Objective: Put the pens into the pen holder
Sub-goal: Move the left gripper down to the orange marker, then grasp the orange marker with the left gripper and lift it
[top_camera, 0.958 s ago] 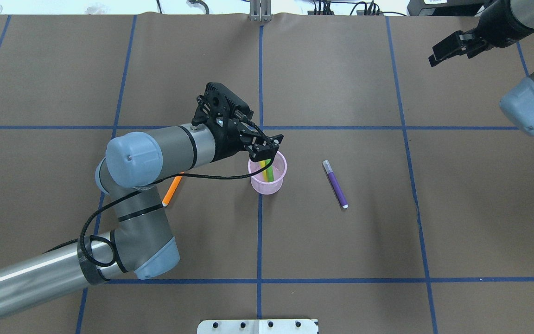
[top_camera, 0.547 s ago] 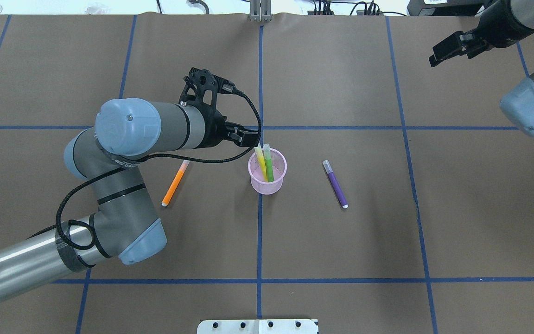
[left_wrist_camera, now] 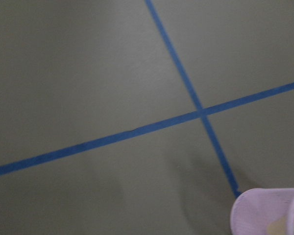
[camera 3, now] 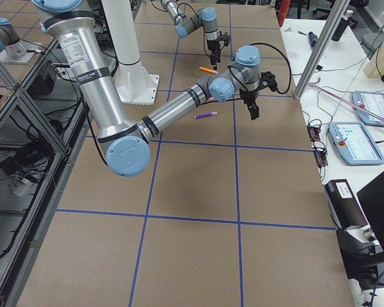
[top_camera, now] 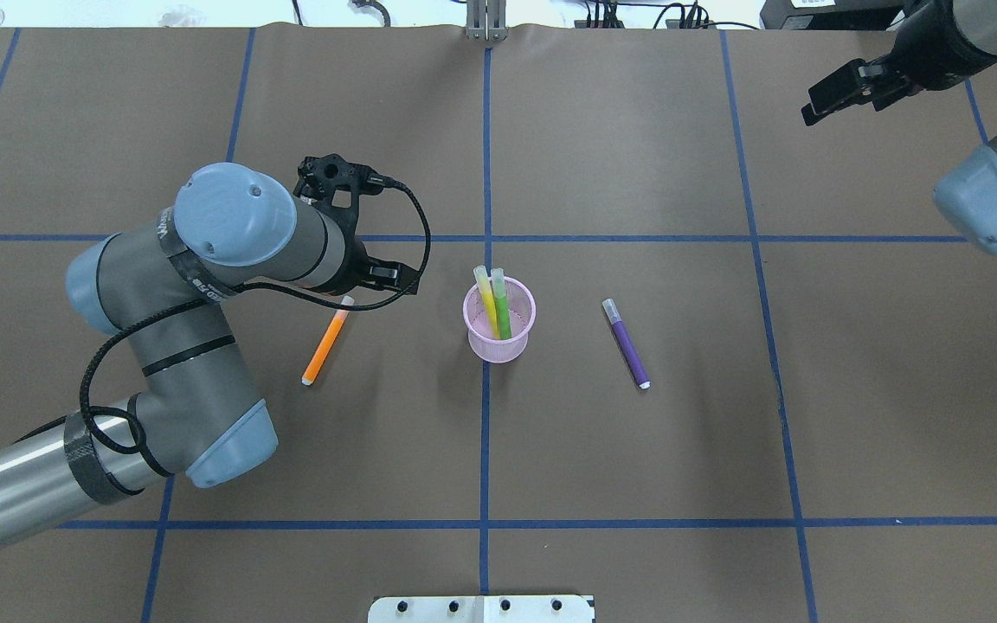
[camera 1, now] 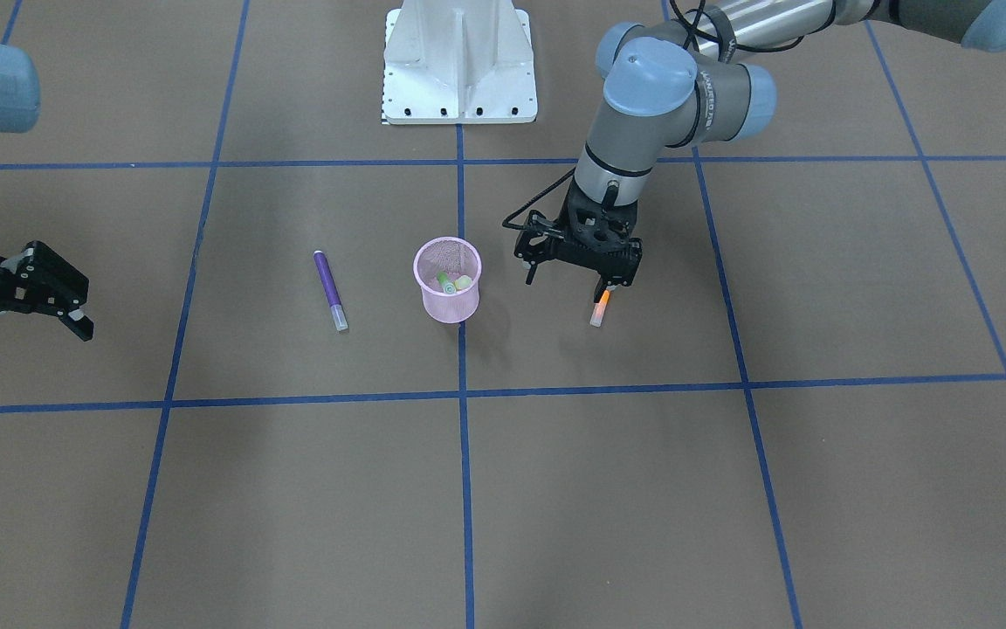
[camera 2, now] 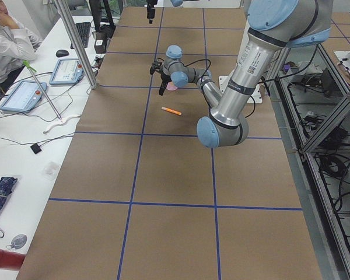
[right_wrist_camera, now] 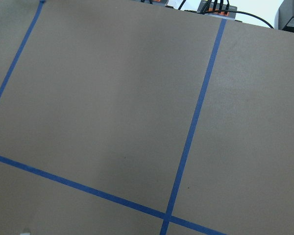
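Approach to pen 3: the left end effector (camera 1: 566,281), fingers spread and empty, hovers over one end of the orange pen (top_camera: 325,341) on the worktop (top_camera: 637,476), near the pen holder (top_camera: 499,346) containing a yellow pen (top_camera: 487,298) and a green pen (top_camera: 501,308); next, it should likely descend and pinch the barrel.

Two pens (top_camera: 501,303) in pen holder (top_camera: 498,349) — third pen (top_camera: 325,348) left, fourth pen (top_camera: 627,343) right.
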Robot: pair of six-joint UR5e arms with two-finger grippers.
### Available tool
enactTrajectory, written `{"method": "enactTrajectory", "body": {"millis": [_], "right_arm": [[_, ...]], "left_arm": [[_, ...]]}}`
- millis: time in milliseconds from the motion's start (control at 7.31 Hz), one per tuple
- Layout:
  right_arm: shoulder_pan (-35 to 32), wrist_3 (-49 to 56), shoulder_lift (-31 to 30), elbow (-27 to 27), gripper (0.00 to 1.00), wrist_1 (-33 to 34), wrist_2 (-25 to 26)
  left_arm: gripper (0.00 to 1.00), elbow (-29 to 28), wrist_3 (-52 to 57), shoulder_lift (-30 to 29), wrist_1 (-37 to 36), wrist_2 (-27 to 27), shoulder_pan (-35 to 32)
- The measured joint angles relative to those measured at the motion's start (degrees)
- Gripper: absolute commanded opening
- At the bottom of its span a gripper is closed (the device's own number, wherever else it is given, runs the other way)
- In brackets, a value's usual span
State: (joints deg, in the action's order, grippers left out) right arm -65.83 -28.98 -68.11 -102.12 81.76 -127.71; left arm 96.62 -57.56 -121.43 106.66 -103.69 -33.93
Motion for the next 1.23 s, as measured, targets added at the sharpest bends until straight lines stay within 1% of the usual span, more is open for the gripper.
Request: {"method": "enactTrajectory", "body": {"millis": [274, 410, 684, 958, 1094, 1231], "right_arm": [[0.00, -0.02, 0.01, 0.08, 0.99, -0.02, 0.00], [0.00, -0.04, 0.08, 0.08, 0.99, -0.02, 0.00], [0.00, -0.15, 0.15, 0.08, 0.99, -0.02, 0.02], [0.00, -0.29, 0.16, 0.08, 0.99, -0.02, 0.04], [0.00, -0.39, 0.12, 0.06, 0.99, -0.02, 0.07], [0.00, -0.43, 0.10, 0.03, 0.99, -0.02, 0.08]], "left_arm": [[0.99, -0.89, -1.32, 1.63, -0.20, -0.15, 0.57], [0.90, -1.49, -1.21, 1.81, 0.18, -0.25, 0.78], [0.78, -3.87, -0.91, 1.86, 2.45, -0.38, 0.96], [0.58, -6.55, -0.81, 1.84, 5.22, -0.45, 1.03], [0.49, -6.95, -0.80, 1.85, 5.69, -0.48, 1.05], [0.46, -7.05, -0.80, 1.83, 5.85, -0.52, 1.05]]}}
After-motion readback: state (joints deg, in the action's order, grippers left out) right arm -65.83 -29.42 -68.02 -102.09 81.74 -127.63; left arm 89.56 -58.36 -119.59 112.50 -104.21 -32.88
